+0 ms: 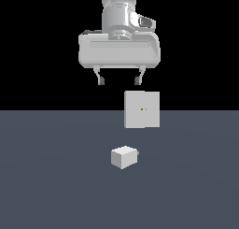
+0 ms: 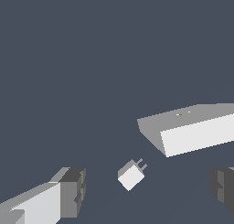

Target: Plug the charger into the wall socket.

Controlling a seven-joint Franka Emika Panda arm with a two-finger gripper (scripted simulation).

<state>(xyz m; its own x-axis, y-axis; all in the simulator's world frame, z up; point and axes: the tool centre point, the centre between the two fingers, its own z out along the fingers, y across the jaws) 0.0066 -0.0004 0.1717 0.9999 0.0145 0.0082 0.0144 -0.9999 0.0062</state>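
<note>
white charger (image 1: 124, 157) lies apart from wall socket (image 1: 142, 110).

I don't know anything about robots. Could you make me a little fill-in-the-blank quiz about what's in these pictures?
1. The gripper hangs above the floor with its jaws ____.
2. The charger lies on the floor, ____ from the wall socket.
3. The wrist view shows ____ prongs sticking out of the charger.
4. The wall socket is a flat plate shaped like a ____.

Missing words: open; apart; two; square
</note>
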